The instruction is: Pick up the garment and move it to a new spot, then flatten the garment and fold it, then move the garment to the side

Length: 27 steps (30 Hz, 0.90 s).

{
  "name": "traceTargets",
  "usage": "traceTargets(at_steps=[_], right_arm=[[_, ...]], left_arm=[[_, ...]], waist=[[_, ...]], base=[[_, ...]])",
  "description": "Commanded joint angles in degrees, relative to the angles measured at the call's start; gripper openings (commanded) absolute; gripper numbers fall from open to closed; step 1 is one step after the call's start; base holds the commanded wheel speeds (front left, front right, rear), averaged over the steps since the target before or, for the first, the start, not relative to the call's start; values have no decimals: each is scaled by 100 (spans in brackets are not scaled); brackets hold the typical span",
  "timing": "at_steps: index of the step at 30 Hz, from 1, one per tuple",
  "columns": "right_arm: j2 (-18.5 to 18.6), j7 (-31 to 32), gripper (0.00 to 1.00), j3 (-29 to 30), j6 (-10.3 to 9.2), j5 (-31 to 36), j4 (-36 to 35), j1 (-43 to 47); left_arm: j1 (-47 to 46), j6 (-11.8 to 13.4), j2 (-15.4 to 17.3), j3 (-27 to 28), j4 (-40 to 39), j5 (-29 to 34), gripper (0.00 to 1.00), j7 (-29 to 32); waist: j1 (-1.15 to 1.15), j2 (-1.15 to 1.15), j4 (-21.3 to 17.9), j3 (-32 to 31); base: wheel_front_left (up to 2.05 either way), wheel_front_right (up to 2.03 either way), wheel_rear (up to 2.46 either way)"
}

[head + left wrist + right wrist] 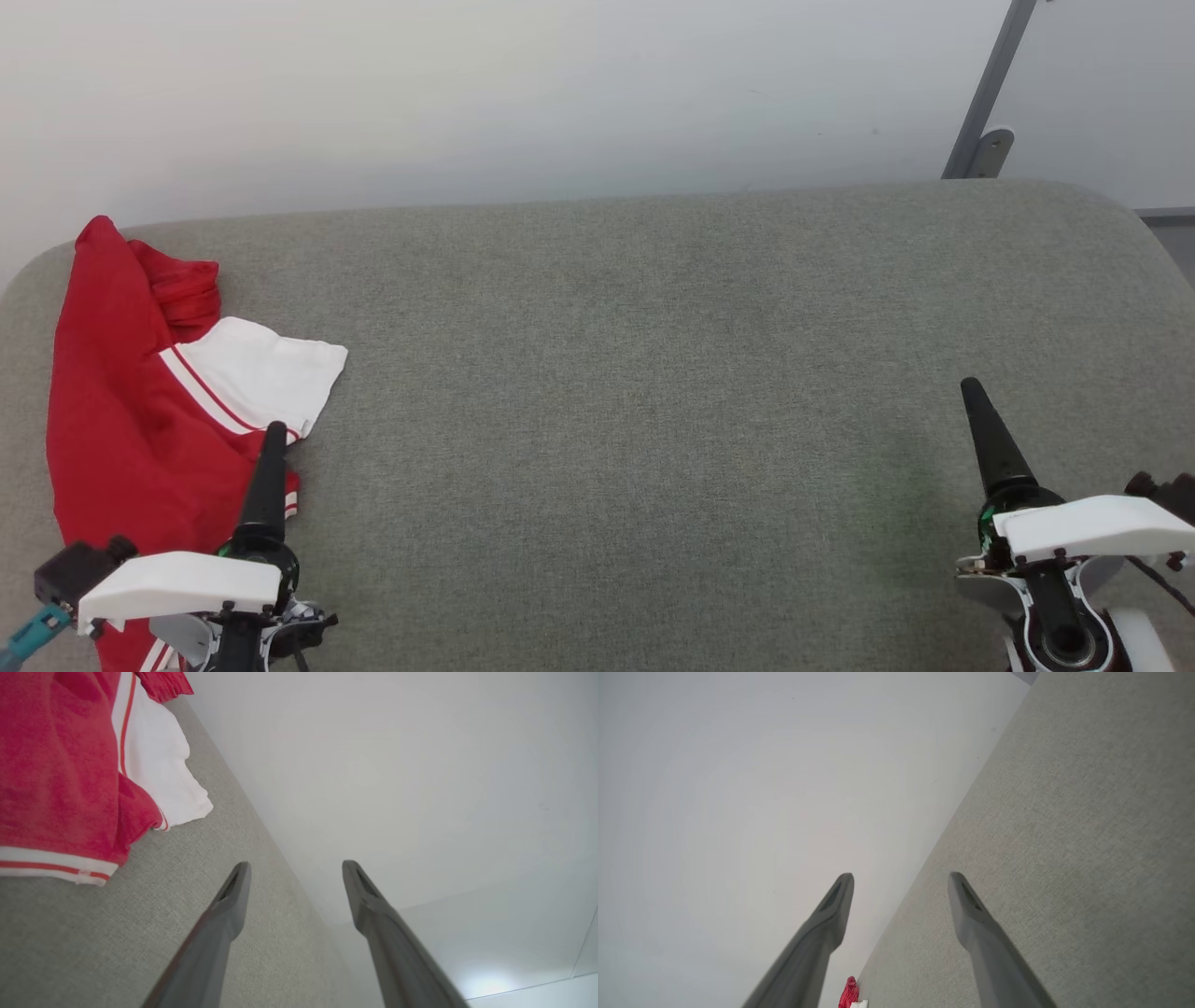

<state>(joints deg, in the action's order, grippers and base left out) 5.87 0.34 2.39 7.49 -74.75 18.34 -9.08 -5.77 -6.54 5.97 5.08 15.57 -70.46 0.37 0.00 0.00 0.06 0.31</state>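
The garment (131,401) is a bright red shirt with a white, red-striped sleeve end, lying crumpled at the far left of the grey cushioned surface (653,373). In the left wrist view the garment (56,770) lies up and to the left of the fingers. My left gripper (271,439) hovers at the garment's right edge, and its two dark fingers stand apart in the left wrist view with nothing between them (294,868). My right gripper (976,392) is far off at the lower right, open and empty (901,879). A small bit of the garment (850,993) shows at the bottom of the right wrist view.
The grey surface has rounded corners and ends against a pale wall (560,93) at the back. A grey metal post with a bracket (990,103) stands behind the back right corner. Wide bare fabric lies between the two grippers.
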Motion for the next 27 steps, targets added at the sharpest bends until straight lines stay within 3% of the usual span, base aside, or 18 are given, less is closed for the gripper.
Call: traceTargets(at_steps=[1, 9, 27], right_arm=[[57, -58, 100, 5, 0, 227, -103, -182], [71, -217, 100, -23, 0, 1177, -122, -250], [140, -575, 100, -87, 0, 3978, 335, -534]], left_arm=[[-162, 9, 83, 17, -128, 242, 100, -61], [-74, 52, 156, -19, -149, 1165, 100, -217], [-78, 259, 472, -354, -178, 2980, 100, -575]], waist=[[0, 0, -1, 0], [0, 0, -6, 3], [0, 0, -15, 18]], base=[[0, 0, 0], [0, 0, 0], [0, 0, 0]])
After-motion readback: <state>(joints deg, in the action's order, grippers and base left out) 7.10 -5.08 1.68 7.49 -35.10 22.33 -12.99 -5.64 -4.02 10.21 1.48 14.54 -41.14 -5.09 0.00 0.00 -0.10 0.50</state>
